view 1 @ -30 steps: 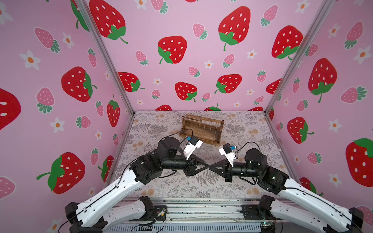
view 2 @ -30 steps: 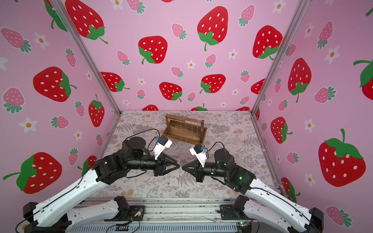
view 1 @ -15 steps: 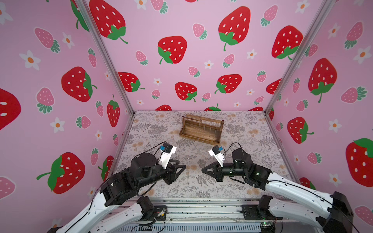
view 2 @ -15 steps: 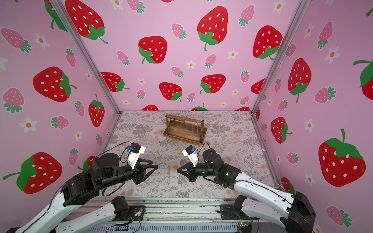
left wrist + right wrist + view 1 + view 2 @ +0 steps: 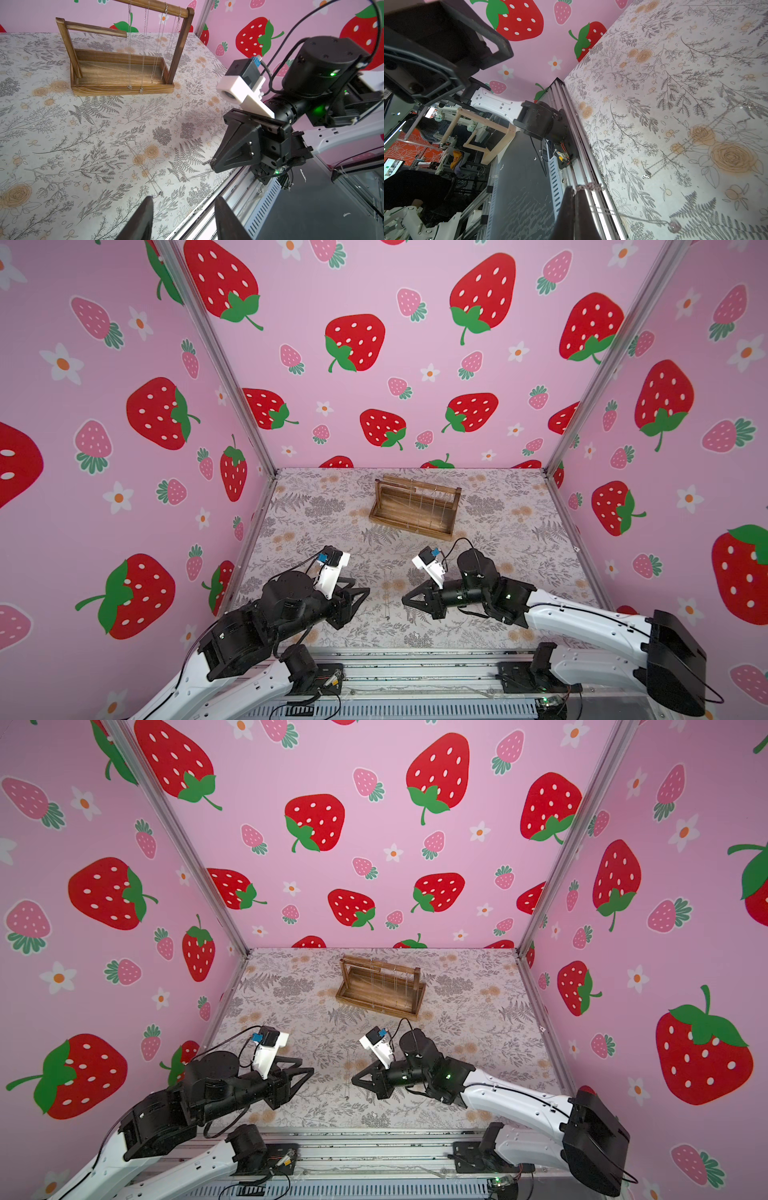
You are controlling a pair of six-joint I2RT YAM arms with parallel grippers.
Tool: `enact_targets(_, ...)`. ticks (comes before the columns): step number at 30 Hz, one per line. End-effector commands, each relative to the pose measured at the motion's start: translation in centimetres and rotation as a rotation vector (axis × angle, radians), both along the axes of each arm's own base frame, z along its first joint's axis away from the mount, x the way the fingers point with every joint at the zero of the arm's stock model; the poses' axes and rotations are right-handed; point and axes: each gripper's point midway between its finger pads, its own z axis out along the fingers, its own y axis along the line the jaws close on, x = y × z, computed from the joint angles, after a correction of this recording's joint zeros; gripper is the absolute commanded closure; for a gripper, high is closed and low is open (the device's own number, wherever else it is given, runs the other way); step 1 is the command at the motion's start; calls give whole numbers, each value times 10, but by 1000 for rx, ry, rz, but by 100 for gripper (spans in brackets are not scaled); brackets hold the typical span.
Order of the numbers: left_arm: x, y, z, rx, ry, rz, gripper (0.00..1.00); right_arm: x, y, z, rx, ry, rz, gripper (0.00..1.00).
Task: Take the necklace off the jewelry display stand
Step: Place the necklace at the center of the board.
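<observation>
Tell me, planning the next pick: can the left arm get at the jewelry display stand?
Probably yes: the left gripper is open, empty, and nothing stands between it and the jewelry display stand.

No text, label, brand, number or sign can be read in any view, and what is shown on the lit monitor [image 5: 392, 168] behind the rig, seen in the right wrist view, is too small to be made out.
</observation>
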Motion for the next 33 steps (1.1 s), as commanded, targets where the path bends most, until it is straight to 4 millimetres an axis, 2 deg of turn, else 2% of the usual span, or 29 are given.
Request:
enact_targets(1,0,3,-4,20,5,7,51,-1,8,12,37,-19,16,100)
enact_targets(13,0,3,-4,35,-1,3,51,-3,13,7,30,-25,32,100)
enact_targets(27,1,5,-10,55,1,9,51,-12,20,16,77,-41,84,100)
enact_targets(33,1,5,-13,57,7,12,51,-8,21,8,55,-44,63,100)
